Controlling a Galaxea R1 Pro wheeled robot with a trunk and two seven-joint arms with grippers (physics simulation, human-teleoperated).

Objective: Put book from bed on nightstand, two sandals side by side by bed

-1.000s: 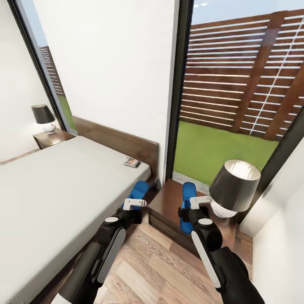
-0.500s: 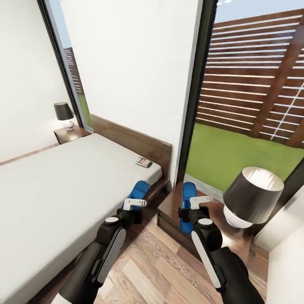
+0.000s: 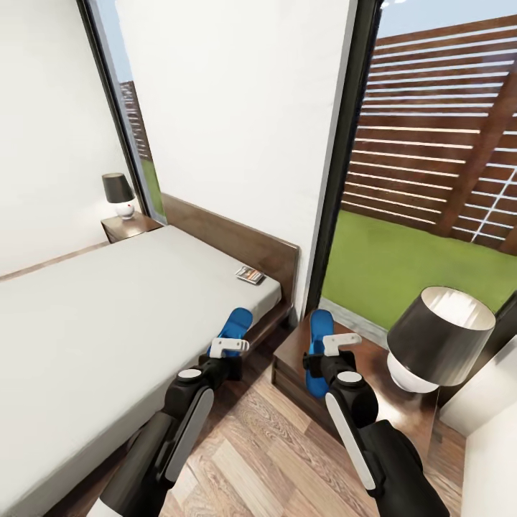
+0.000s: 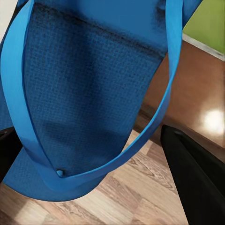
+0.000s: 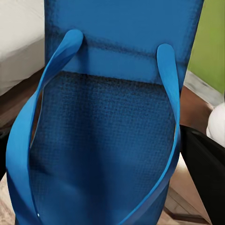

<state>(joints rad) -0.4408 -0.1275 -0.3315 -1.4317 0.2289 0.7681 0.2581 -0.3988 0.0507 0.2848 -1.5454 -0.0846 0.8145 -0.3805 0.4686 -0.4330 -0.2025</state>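
Observation:
Each gripper holds one bright blue sandal. My left gripper [image 3: 228,347] is shut on a sandal [image 3: 234,324] that hangs over the floor by the bed's [image 3: 108,323] near corner; up close its sole and strap [image 4: 89,93] fill the left wrist view. My right gripper [image 3: 337,345] is shut on the other sandal [image 3: 318,350], held above the near nightstand [image 3: 291,355]; it shows large as the sandal [image 5: 112,117] in the right wrist view. The small book [image 3: 250,274] lies on the mattress by the headboard. A second nightstand [image 3: 129,227] stands at the bed's far side.
A black-shaded lamp [image 3: 439,336] stands on the near nightstand, close to my right arm. A smaller lamp [image 3: 118,194] sits on the far one. A narrow strip of wood floor [image 3: 251,445] runs between bed and nightstand. Tall windows show grass and a fence.
The whole head view has shifted: bed, book and lamps sit farther right, so the camera moved. Both arms keep the same pose with the sandals held.

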